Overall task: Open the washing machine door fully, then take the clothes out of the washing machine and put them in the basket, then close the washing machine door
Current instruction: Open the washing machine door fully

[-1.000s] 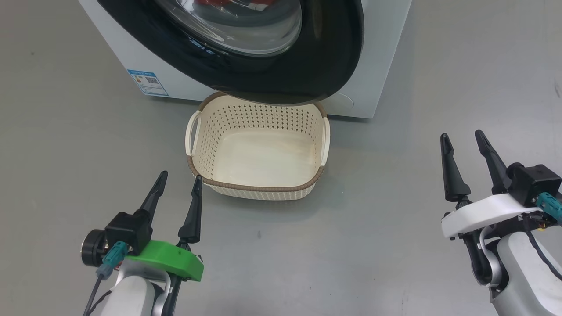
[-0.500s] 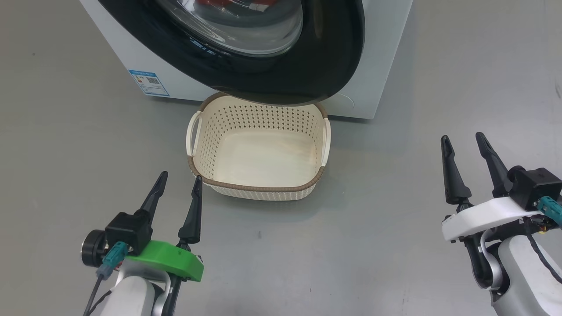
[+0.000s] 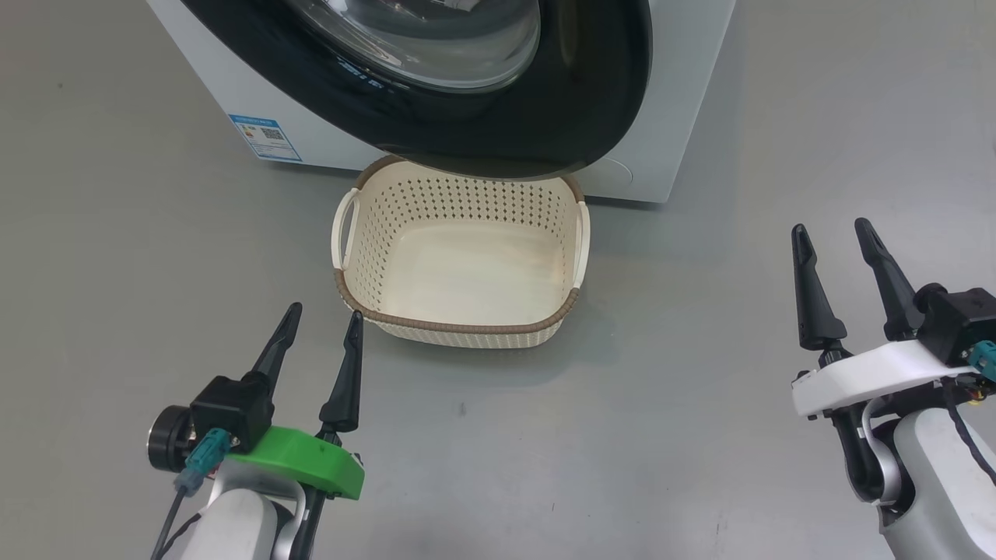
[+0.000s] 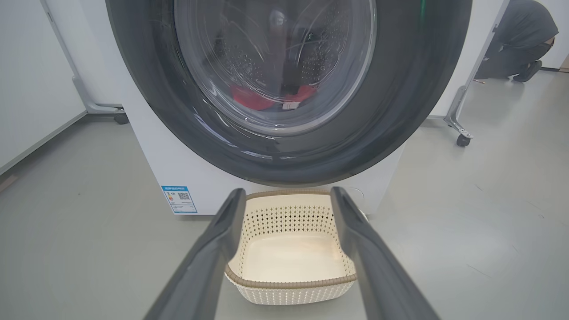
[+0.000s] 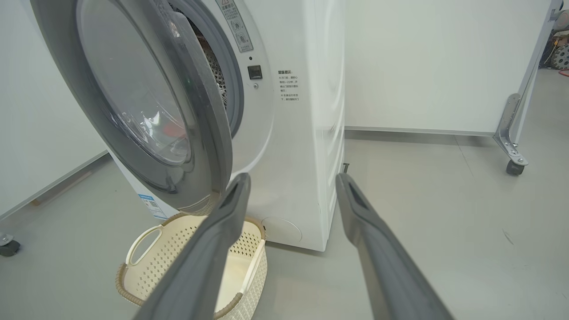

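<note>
Door (image 5: 209,133) of the washing machine (image 5: 306,133) stood only ajar, red clothes (image 4: 249,98) inside, the empty basket (image 3: 459,323) on the floor (image 3: 700,389) just beneath it. Left gripper (image 3: 325,311) and right gripper (image 3: 829,226) hung open and empty, well apart from it. The sound move seemed to be hooking the right one behind the door's free edge and swinging it wide.

Head view: washing machine (image 3: 677,93) at top centre, the washing machine door (image 3: 599,101) standing partly out from its front, lower rim overhanging the far edge of the basket (image 3: 459,323), which sits on the floor (image 3: 661,435) mid-frame just before the machine. Left gripper (image 3: 325,311) at lower left, near the basket's near-left corner; right gripper (image 3: 829,226) at the right edge, well apart from the basket. Left wrist view: clothes (image 4: 249,98) lie in the drum behind the door glass, upper centre; label (image 4: 179,199) low on the machine front, left of the basket.
</note>
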Motion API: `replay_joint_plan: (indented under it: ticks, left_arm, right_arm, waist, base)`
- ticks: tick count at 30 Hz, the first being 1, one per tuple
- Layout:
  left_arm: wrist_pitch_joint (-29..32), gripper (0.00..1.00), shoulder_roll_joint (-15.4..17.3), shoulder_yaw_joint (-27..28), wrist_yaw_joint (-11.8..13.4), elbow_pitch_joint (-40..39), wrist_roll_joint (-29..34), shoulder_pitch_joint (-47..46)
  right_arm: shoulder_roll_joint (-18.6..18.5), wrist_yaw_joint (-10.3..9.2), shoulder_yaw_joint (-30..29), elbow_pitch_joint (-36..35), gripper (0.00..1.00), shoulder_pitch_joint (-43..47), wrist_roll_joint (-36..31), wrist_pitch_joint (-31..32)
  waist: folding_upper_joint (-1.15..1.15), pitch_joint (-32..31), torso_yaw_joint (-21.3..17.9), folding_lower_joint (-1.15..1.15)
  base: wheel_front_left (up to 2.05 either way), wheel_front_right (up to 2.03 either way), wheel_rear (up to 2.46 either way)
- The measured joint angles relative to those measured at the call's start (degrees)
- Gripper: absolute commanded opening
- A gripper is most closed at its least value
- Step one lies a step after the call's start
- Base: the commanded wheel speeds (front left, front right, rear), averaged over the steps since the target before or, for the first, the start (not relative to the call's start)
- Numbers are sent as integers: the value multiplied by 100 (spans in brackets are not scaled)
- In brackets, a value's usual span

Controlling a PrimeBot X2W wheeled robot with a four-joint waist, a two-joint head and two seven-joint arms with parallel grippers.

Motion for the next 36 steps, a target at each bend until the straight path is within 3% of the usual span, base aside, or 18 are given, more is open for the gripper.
replay_joint_plan:
  ticks: [10, 16, 29, 30, 31, 32, 36]
  left_arm:
    - [0, 100, 0, -116, -44, -24, -2, -7]
    - [0, 100, 0, -181, -45, -26, -11, -26]
    - [0, 100, -1, -414, -52, -59, -89, -188]
    - [-1, 100, -2, -443, -52, -58, -96, -190]
    - [-1, 100, -2, -464, -52, -58, -97, -193]
    - [0, 100, -2, -478, -52, -57, -99, -201]
    - [0, 100, -1, -508, -52, -59, -113, -226]
  right_arm:
    - [-289, 52, -214, -166, 100, -614, -37, 160]
    - [-140, 132, -435, -186, 100, -1058, 490, 404]
    - [-199, 268, -539, -12, 100, -2179, 839, 1029]
    - [-182, 280, -559, 27, 91, -2248, 912, 1092]
    - [-157, 285, -583, 73, 33, -2315, 998, 1159]
    - [-126, 305, -614, 116, 0, -2380, 1103, 1217]
    - [90, 368, -686, 281, 0, -2643, 1611, 1511]
  waist:
    - [0, 217, 91, 0]
    - [0, 323, 171, 0]
    - [0, 556, 392, 0]
    - [0, 573, 417, 0]
    - [0, 590, 443, 0]
    - [0, 606, 469, 0]
    - [0, 673, 564, 0]
  base:
    - [0, 0, 0]
    - [0, 0, 0]
    - [0, 0, 0]
    - [0, 0, 0]
    - [0, 0, 0]
    - [0, 0, 0]
    - [0, 0, 0]
